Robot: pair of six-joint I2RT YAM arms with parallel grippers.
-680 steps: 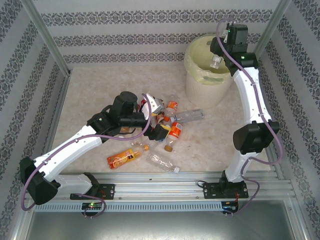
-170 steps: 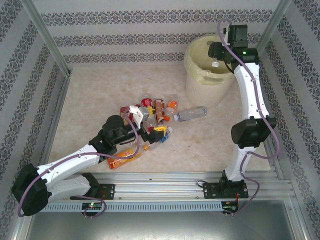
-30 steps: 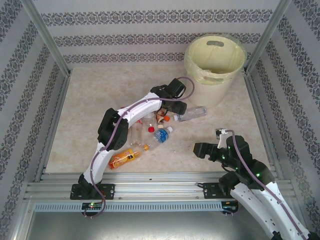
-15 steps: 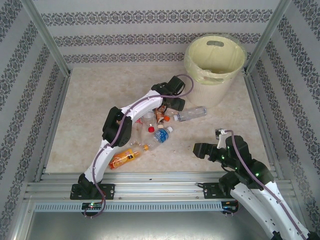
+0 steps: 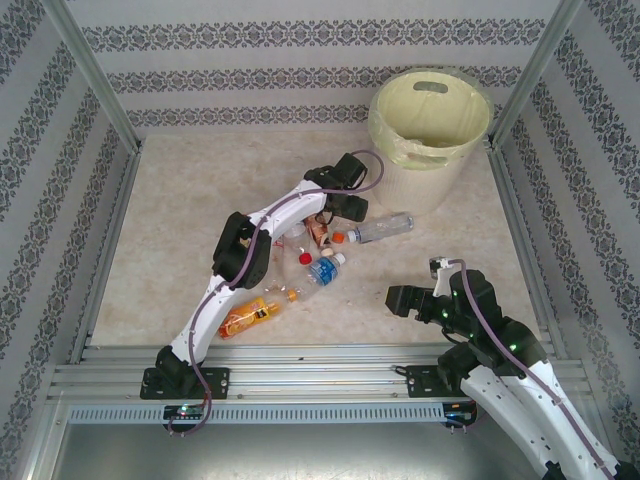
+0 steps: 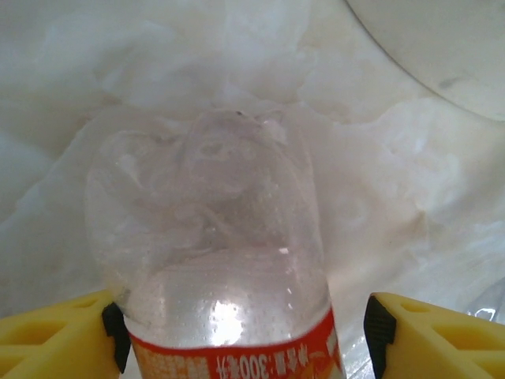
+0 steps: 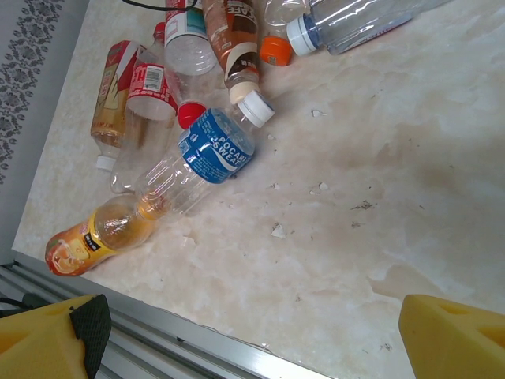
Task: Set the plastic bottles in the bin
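Left wrist view: my left gripper (image 6: 241, 339) straddles a clear bottle (image 6: 221, 237) with a red-orange label band. The left pad (image 6: 117, 347) touches it and the right pad stands off with a gap, so these jaws are open, not clamped. The bottle's long axis runs straight away from my wrist, rounded clear end ahead, label end toward me. It rests on the marble table (image 6: 410, 197). In the top view my left wrist covers that bottle, at the far edge of the pile; the bin (image 5: 450, 185) stands upright beyond, to the right, apart from the bottles. Right wrist view: right gripper (image 7: 248, 335) spread wide with nothing between, hovering by the near table edge, well apart from the pile. It shows the rest: a blue-labelled bottle (image 7: 213, 150) lying diagonal, white cap toward the far right, end to end with an orange bottle (image 7: 83, 241). Farther off lies an unlabelled bottle (image 7: 347, 20) with a white cap.
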